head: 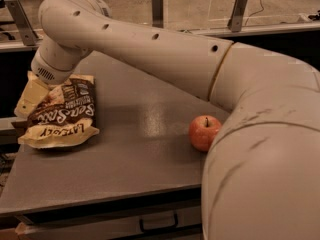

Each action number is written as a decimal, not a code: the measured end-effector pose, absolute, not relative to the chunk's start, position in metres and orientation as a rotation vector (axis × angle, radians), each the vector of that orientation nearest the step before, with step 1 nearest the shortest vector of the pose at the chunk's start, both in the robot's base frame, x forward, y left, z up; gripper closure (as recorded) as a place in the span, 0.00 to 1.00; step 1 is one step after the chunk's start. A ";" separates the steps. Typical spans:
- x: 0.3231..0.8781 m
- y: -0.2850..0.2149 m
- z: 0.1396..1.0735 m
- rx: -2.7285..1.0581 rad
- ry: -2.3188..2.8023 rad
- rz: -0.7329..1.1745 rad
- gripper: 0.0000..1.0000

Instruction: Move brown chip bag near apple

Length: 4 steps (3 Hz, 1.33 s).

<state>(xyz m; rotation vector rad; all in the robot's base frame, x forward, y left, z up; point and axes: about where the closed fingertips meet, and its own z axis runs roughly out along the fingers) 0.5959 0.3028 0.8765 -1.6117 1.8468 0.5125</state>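
Note:
The brown chip bag (pixel 62 115) lies flat at the left end of the grey table (pixel 140 149), with its "Sea Salt" lettering facing up. The apple (pixel 204 132) stands upright on the table to the right of the middle, well apart from the bag. My arm (pixel 150 49) reaches from the right foreground across the table to the left. My gripper (pixel 29 98) hangs down at the bag's far left edge, right against it and partly covering it from above.
The table's left edge runs just beside the bag and its front edge lies below it. A drawer handle (pixel 157 225) shows under the front edge. A rail with upright posts (pixel 239 9) runs behind the table.

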 end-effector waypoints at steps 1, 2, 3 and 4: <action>0.608 0.284 0.873 -1.557 1.866 0.518 0.00; 0.620 0.270 0.863 -1.512 1.910 0.511 0.18; 0.628 0.262 0.854 -1.483 1.943 0.511 0.41; 0.629 0.257 0.852 -1.462 1.958 0.497 0.64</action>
